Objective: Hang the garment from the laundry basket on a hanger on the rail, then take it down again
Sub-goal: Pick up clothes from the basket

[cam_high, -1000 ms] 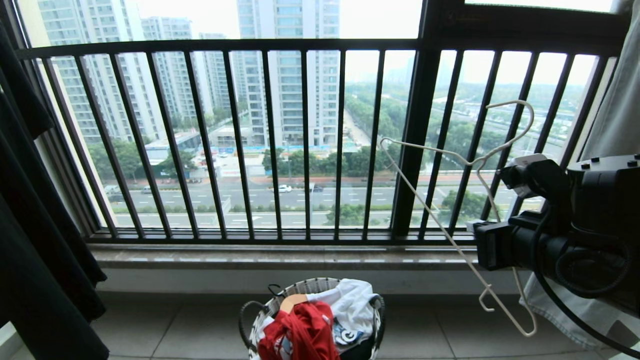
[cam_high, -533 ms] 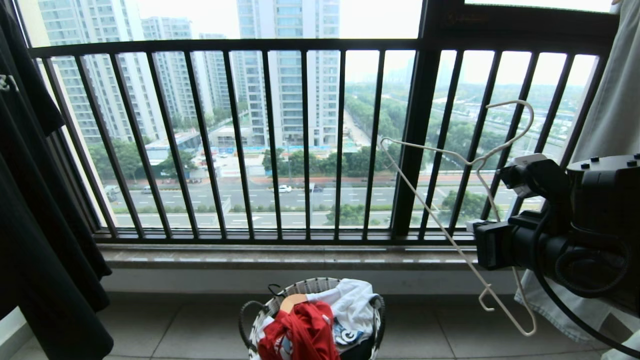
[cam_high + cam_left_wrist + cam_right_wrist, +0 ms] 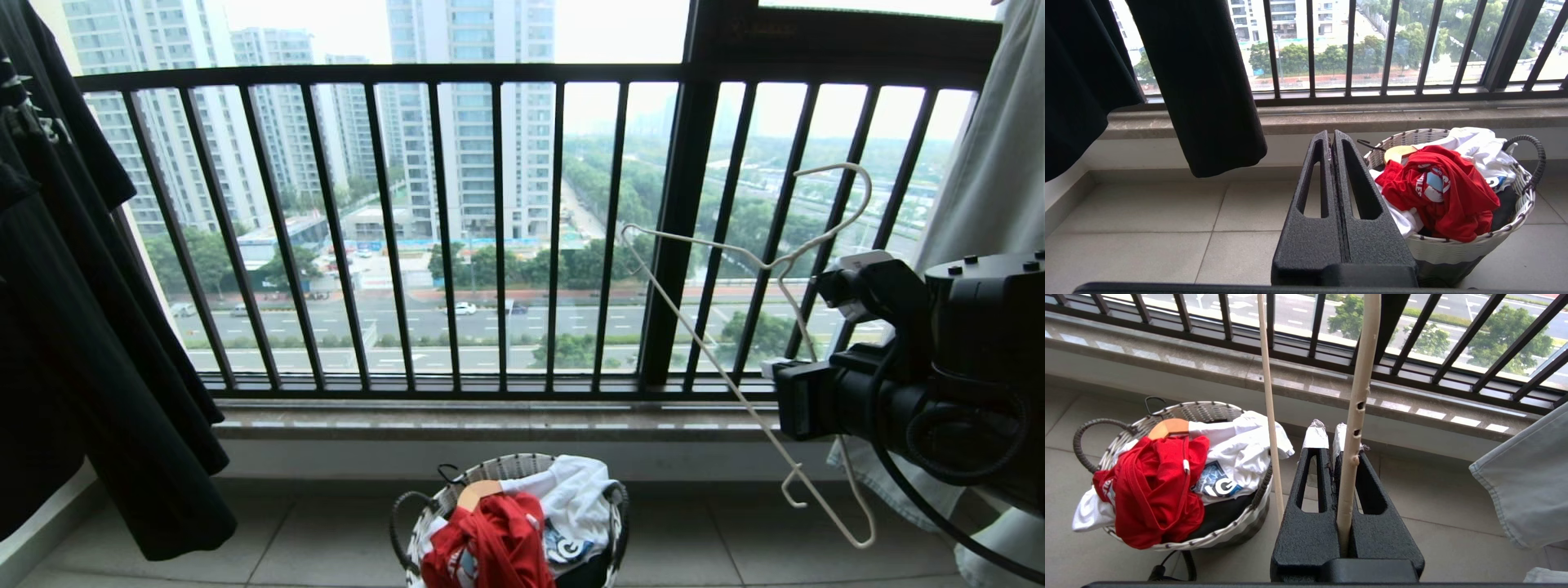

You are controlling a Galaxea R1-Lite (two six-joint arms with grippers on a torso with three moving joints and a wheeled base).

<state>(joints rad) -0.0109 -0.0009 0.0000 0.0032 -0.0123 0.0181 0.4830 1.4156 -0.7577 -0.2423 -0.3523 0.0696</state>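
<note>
At right of frame, the right gripper [image 3: 1331,435] clamps the cream hanger [image 3: 739,331]; the left gripper [image 3: 1333,139] is closed, empty.

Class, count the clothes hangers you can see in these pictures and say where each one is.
2. A cream wire hanger is held in the right gripper; a wooden hanger lies in the laundry basket. Others may be buried under clothes.

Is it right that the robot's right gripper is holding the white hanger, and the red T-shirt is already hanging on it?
Not quite. The right gripper is shut on the white hanger, but the hanger is bare. The red T-shirt lies crumpled on top of the laundry basket on the floor, as the right wrist view shows.
</note>
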